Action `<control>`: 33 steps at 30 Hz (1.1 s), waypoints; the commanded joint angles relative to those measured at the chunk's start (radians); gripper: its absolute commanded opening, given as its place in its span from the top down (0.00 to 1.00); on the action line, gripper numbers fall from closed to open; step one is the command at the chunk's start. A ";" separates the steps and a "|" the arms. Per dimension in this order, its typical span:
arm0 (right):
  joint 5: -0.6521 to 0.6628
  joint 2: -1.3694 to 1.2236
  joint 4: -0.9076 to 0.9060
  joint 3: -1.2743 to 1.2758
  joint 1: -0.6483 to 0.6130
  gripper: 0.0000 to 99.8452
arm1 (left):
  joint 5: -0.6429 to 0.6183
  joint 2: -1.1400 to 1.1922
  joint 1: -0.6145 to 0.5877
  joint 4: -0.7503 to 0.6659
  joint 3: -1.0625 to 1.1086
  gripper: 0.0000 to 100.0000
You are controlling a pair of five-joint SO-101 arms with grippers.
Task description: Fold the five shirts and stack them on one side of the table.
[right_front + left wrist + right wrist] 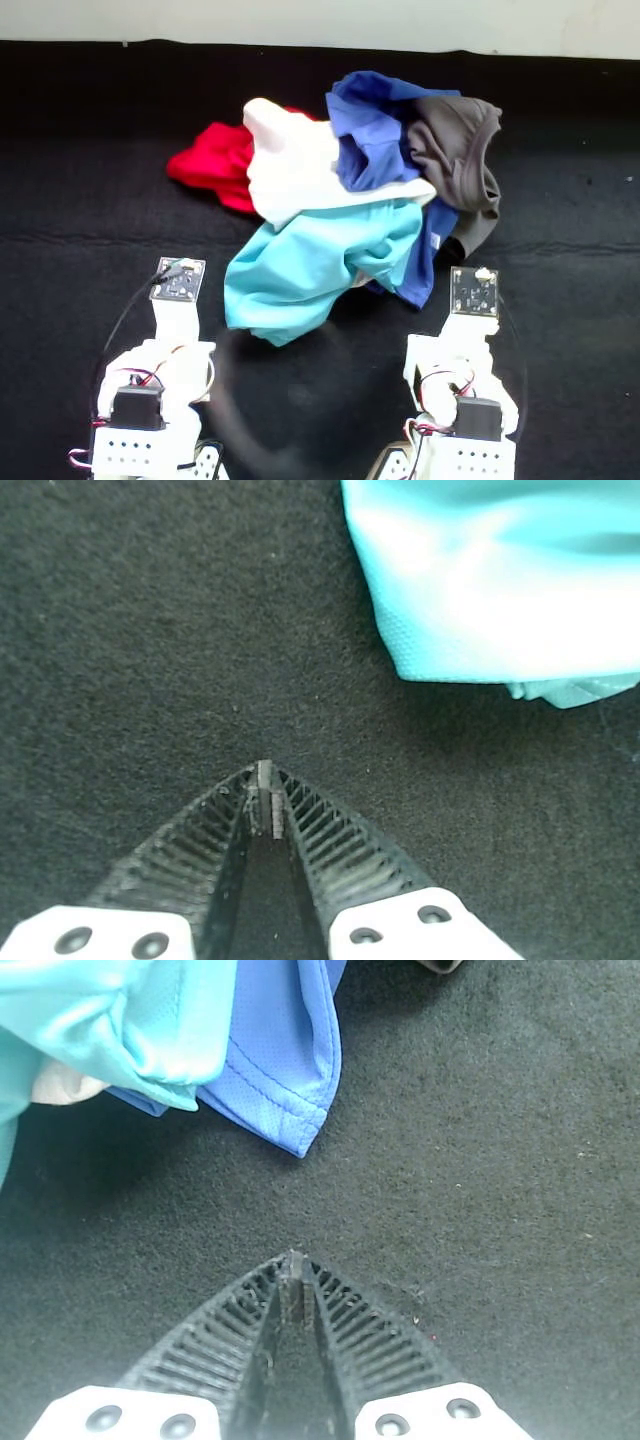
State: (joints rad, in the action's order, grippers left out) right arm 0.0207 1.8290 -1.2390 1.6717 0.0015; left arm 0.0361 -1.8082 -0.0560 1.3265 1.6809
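Left wrist view: turquoise shirt [500,580] beyond claw [265,780]

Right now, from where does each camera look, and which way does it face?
High view: fixed above, looking down on the black table, the shirt pile, the left arm and the right arm.
Left wrist view: on the left arm, facing down past its shut left gripper at the turquoise shirt.
Right wrist view: on the right arm, past its shut right gripper at the blue shirt.
Shared: both wrist views show the turquoise shirt.
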 commanded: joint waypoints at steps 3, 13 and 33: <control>0.000 0.001 0.008 0.130 -0.002 0.99 | -0.005 -0.001 0.008 0.009 0.013 0.99; 0.000 0.001 0.008 0.130 -0.002 0.99 | -0.006 -0.001 0.012 0.009 0.013 0.99; 0.000 0.001 0.008 0.130 -0.002 0.99 | -0.006 -0.002 -0.208 -0.549 -0.094 0.99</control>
State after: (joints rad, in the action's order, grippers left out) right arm 0.0207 1.8290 -1.2390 1.6717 0.0015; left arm 0.0376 -1.8082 -0.1849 0.9521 1.6548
